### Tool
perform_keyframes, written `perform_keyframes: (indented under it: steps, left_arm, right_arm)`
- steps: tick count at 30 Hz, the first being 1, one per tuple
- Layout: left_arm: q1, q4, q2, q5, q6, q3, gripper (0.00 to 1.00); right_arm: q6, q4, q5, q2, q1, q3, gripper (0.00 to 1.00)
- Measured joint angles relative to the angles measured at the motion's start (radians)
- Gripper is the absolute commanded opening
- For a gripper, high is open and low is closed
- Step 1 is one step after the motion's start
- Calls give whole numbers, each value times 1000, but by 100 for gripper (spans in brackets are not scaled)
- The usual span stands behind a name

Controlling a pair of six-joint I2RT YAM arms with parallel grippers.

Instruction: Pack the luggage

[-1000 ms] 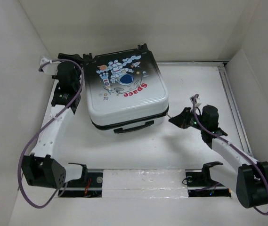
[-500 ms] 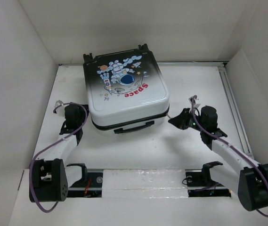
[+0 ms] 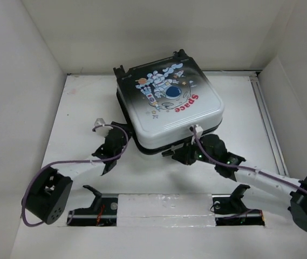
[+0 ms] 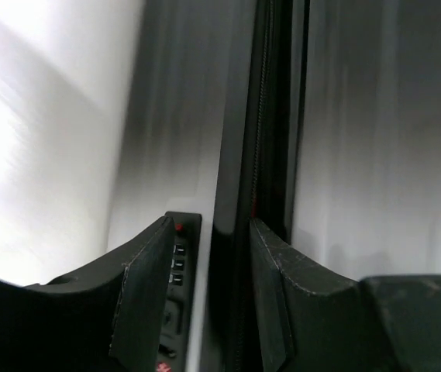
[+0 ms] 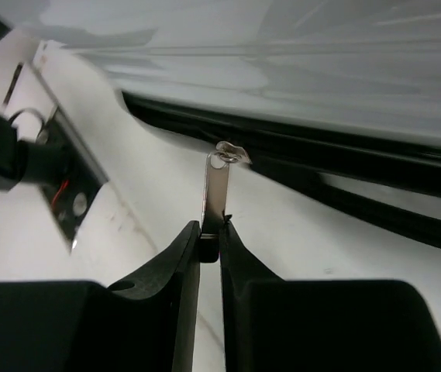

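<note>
The luggage (image 3: 169, 102), a white-to-black shell printed with an astronaut and a red "Space", lies flat and closed in the middle of the table. My left gripper (image 3: 123, 136) is at its front-left corner. In the left wrist view its jaws straddle the black zipper seam (image 4: 236, 194) beside the combination lock (image 4: 180, 256), partly open. My right gripper (image 3: 175, 153) is at the front edge. In the right wrist view it (image 5: 210, 227) is shut on the metal zipper pull (image 5: 217, 182), which hangs from the black zipper line under the white shell (image 5: 298, 70).
A metal rail with white tape (image 3: 164, 205) runs along the near edge between the arm bases. An aluminium rail (image 3: 264, 108) borders the right side. White walls enclose the table on the left, back and right. A purple cable (image 3: 61, 164) trails along the left arm.
The luggage has slid right and turned a little. My left arm swung from its back-left side to its front-left corner and narrowed its jaws. My right gripper moved left along the front edge.
</note>
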Motion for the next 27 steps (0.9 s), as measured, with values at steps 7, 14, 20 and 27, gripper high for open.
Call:
perform_keyframes:
  steps: [7, 14, 20, 27]
  left_arm:
    - [-244, 43, 89, -104, -50, 27, 40]
    - [-323, -32, 122, -246, -20, 83, 50]
    - [-317, -246, 2, -208, 84, 112, 100]
    - [160, -93, -130, 44, 98, 158, 100]
  right_arm:
    - [30, 25, 87, 82, 203, 43, 0]
    - [70, 54, 172, 85, 249, 28, 0]
    - [83, -38, 165, -64, 200, -8, 0]
    - [49, -113, 2, -150, 10, -10, 0]
